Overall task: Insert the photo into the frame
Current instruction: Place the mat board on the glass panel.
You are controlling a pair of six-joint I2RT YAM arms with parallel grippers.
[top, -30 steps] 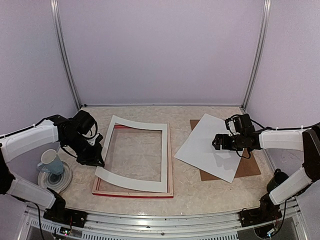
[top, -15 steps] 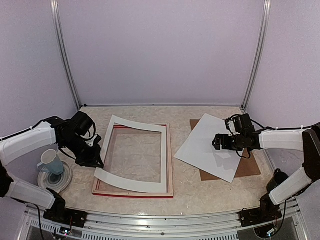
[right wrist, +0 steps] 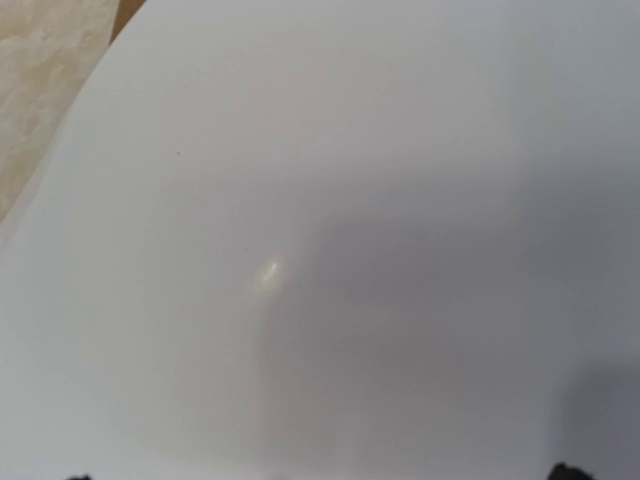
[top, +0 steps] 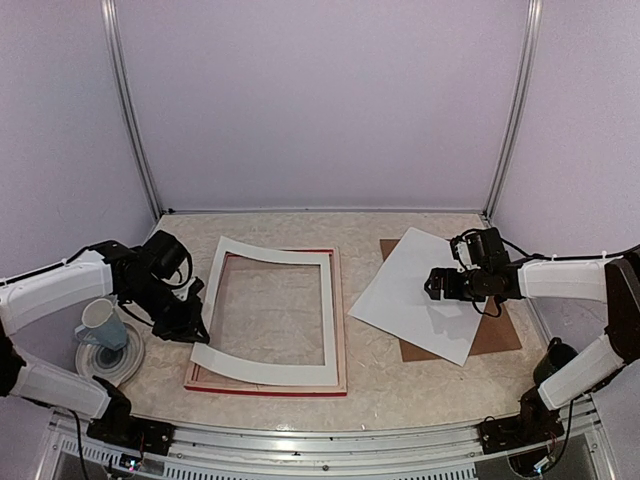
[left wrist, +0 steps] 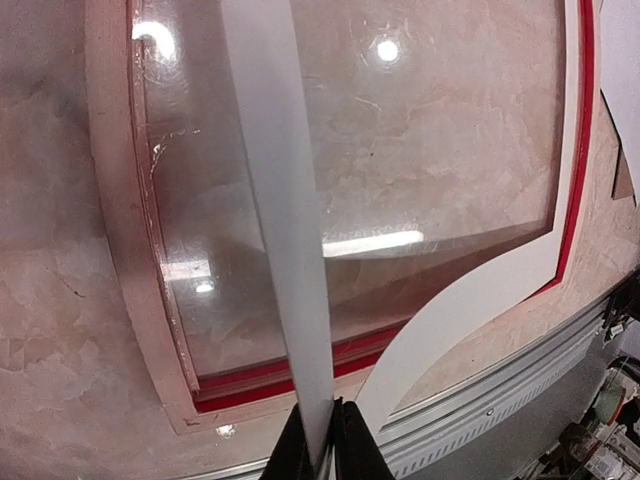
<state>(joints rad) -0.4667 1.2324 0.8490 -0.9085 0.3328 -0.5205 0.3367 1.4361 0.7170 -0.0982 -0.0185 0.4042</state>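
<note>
Your left tool (left wrist: 320, 440) is pinched shut on the white mat (left wrist: 275, 200) above the frame (top: 341, 330). The photo (top: 400, 290) lies white side up, right of the frame, directly beneath your wide-open right tool (top: 437, 283), so that arm is nearer

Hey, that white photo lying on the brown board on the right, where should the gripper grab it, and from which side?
Probably the photo's left corner, which sticks out past the board toward the frame. The sheet lies flat, so come in low from the frame side, one finger sliding under that overhang.
</note>
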